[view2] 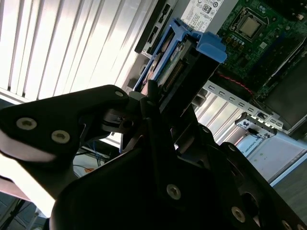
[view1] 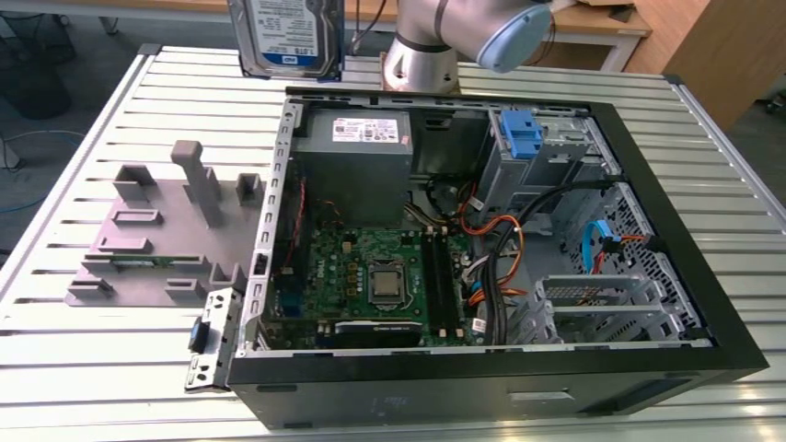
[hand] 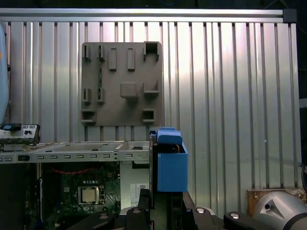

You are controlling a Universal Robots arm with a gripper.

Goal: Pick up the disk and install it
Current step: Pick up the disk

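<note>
The disk [view1: 285, 37] is held still, hanging high over the desk [view1: 98, 387], just past the far edge of the open computer case [view1: 491, 391]. In the second wrist view the gripper [view2: 168, 96] has its fingers [view2: 152, 98] pinching the blue-framed disk.

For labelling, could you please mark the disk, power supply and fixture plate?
disk [view1: 291, 32], exterior view, on its label.
power supply [view1: 366, 132], exterior view, on its white sticker.
fixture plate [hand: 120, 110], first wrist view, on bare surface.
</note>
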